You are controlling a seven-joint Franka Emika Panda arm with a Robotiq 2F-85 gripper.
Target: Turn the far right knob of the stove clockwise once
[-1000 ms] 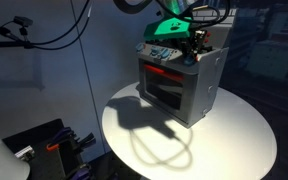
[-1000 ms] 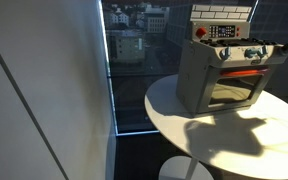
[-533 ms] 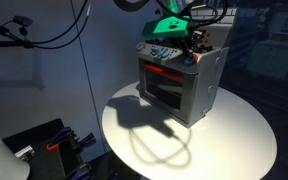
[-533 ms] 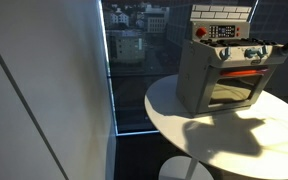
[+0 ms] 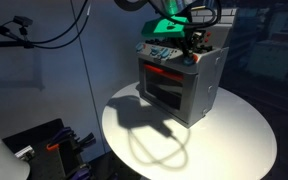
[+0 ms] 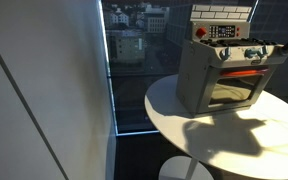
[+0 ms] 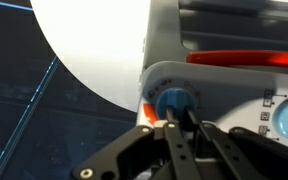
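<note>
The stove [image 5: 179, 88] is sitting near the far edge of the round counter [image 5: 229, 140]. The end effector [image 7: 176, 122] is hovering at its front corner, fingers drawn nearly together and seemingly pinching the far right knob [image 7: 173, 100]. Approach and grasp are looking complete; the clockwise turn and the release are likely remaining.

Smooth plastic toy stove on a matt white surface

The stove [image 5: 180, 85] has a satin silver-grey plastic shell; the door window [image 6: 232, 92] on its front looks glossy, with a red handle above it. At the stove's corner, the far right knob [image 7: 172, 100] is smooth pale-blue plastic. The pincer [image 7: 175, 118] at that knob is matt black. The round surface [image 5: 239, 145] under the stove is smooth, matt white.
</note>
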